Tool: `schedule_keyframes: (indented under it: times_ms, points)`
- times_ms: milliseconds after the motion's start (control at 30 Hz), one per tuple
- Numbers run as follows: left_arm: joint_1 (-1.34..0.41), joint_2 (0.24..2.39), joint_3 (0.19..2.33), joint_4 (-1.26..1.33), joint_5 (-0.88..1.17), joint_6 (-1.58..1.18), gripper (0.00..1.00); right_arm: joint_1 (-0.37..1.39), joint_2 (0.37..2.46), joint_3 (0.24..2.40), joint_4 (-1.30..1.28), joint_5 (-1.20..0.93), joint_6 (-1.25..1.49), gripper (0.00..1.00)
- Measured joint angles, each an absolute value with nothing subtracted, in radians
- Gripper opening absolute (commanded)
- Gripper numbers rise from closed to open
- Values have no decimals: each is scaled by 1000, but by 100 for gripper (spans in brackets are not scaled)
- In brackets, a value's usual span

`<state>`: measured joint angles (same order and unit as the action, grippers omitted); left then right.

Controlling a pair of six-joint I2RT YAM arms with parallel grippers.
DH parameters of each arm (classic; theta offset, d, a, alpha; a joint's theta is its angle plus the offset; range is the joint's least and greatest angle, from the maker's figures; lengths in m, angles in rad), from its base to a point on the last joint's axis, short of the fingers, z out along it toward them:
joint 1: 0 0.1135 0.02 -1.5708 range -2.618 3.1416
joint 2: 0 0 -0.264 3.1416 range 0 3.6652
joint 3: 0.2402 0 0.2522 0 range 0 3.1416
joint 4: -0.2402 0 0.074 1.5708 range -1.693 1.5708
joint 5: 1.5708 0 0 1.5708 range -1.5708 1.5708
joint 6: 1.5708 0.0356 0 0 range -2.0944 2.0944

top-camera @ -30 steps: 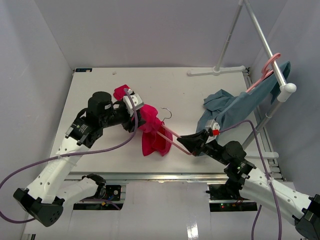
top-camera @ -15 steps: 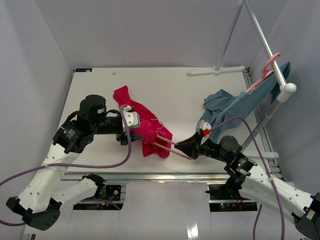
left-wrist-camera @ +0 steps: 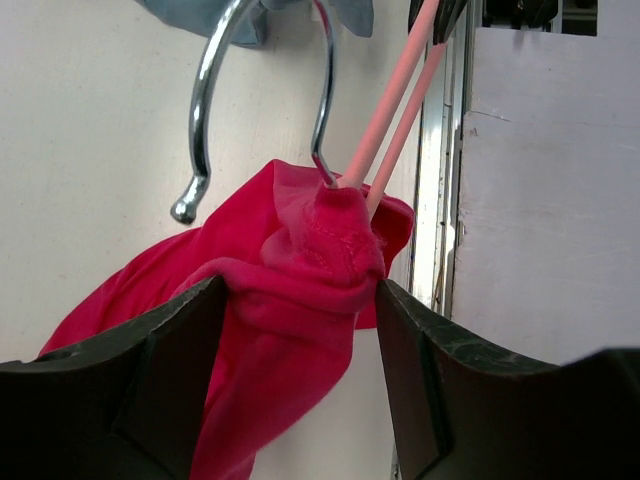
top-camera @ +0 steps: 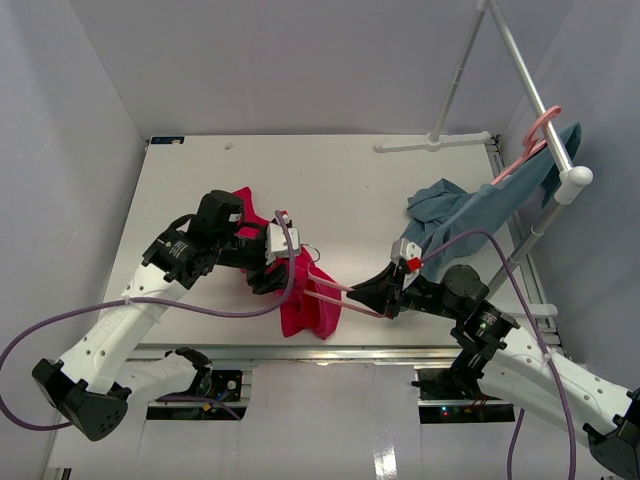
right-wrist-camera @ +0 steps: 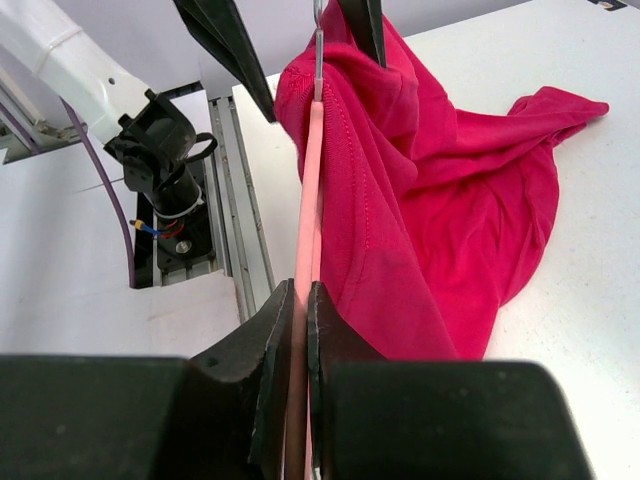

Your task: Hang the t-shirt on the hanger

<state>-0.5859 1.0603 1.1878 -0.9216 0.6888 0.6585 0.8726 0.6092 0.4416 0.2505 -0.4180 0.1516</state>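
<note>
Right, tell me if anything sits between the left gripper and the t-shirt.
Nothing visible does. The left gripper has its fingers on either side of the bunched t-shirt just below the hanger hook; the fabric fills the gap between them. The right gripper is shut on the hanger's pink bar.
</note>
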Motion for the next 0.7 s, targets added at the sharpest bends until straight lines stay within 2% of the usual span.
schedule_keyframes:
  times_ms: [67, 133, 167, 233, 267, 400, 533, 633, 700]
  points:
    - [-590, 1069, 1171, -909, 696, 658, 62, 873, 613, 453, 243, -422, 141, 8]
    - [-591, 1072, 1159, -904, 711, 661, 49, 873, 622, 462, 235, -424, 131, 8]
    - [-591, 1073, 1157, -905, 722, 663, 40, 873, 628, 467, 232, -427, 126, 8]
    - [-591, 1074, 1156, -906, 747, 676, 5, 873, 639, 474, 227, -435, 114, 8]
    - [-591, 1074, 1156, -908, 761, 681, 0, 873, 643, 478, 225, -440, 107, 8]
    - [-593, 1071, 1157, -951, 806, 707, 0, 867, 651, 489, 203, -439, 60, 8]
    - [-591, 1071, 1162, -964, 817, 704, 0, 871, 651, 494, 197, -441, 34, 17]
    - [-591, 1071, 1168, -963, 814, 686, 0, 872, 653, 499, 195, -416, 29, 46]
    - [-592, 1070, 1168, -953, 812, 658, 0, 872, 660, 512, 197, -364, 36, 61]
